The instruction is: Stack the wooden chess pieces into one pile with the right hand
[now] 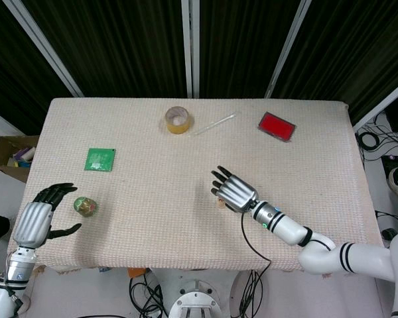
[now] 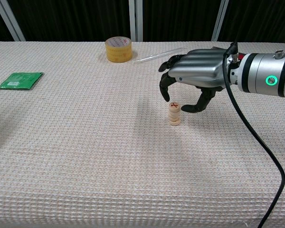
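At mid-worktop (image 2: 85,156), the pieces (image 2: 174,114) are standing as one pile; the right hand (image 2: 194,78) is hovering just above, fingers apart, gripping nothing. Stacking appears complete.

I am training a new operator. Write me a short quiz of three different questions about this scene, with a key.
1. True or false: the right hand grips the pile of chess pieces.
2. Which object lies nearest the left hand? A) tape roll B) green ball C) red box
3. Fill in: the pile's top piece bears a ___ mark.

Key: 1 false, its fingers are apart above the pile; 2 B; 3 red.
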`<state>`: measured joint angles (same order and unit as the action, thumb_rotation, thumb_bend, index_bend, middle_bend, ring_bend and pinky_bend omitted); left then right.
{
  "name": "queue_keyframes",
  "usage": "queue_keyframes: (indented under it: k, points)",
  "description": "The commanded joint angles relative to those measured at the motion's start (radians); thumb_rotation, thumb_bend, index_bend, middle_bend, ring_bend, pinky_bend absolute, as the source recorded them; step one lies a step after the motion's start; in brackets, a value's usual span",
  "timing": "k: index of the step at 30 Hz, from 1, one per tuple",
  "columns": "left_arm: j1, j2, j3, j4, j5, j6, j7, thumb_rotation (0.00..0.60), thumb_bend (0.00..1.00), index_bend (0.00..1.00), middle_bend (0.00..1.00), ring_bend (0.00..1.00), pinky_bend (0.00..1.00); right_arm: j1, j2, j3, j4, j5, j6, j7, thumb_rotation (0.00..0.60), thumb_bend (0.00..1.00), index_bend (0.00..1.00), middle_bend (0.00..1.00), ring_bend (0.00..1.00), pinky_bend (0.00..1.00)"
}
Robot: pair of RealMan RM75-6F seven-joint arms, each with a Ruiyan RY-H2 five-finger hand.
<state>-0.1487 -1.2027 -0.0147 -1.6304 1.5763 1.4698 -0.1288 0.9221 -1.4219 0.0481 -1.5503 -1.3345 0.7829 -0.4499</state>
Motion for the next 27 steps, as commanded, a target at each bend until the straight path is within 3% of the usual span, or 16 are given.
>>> queue_keyframes:
  k: [1,7,11,16,22,27]
  points:
    - [0.0,0.003,-0.001,0.001,-0.001,0.001,0.0,0.6,0.05,0.24,0.18,0.16,0.21,-0.04,0.043,0.014,-0.042,0.006,0.076,-0.001,0.6,0.28,0.29,0.26,0.04,0.09]
    - [0.012,-0.004,-0.013,0.028,-0.038,0.01,0.065,0.6,0.05,0.24,0.18,0.16,0.21,-0.21,0.162,0.022,-0.123,0.028,0.329,0.06,0.6,0.28,0.17,0.23,0.04,0.12]
    - [0.028,-0.013,-0.022,0.042,-0.08,0.019,0.133,0.6,0.05,0.24,0.18,0.16,0.21,-0.348,0.241,-0.008,-0.139,0.016,0.478,0.17,0.6,0.29,0.12,0.16,0.02,0.12]
    - [0.056,-0.014,-0.023,0.054,-0.125,0.034,0.199,0.6,0.05,0.24,0.18,0.16,0.21,-0.519,0.307,-0.068,-0.123,-0.031,0.631,0.366,0.6,0.3,0.04,0.06,0.0,0.04]
    - [0.095,-0.013,-0.011,0.028,-0.126,0.078,0.237,0.6,0.05,0.24,0.18,0.16,0.21,-0.679,0.298,-0.124,-0.033,-0.089,0.764,0.524,0.6,0.31,0.01,0.04,0.0,0.0]
    - [0.116,-0.031,-0.006,0.019,-0.095,0.129,0.297,0.6,0.05,0.24,0.18,0.16,0.21,-0.745,0.265,-0.133,0.021,-0.126,0.813,0.575,0.6,0.32,0.01,0.04,0.0,0.0]
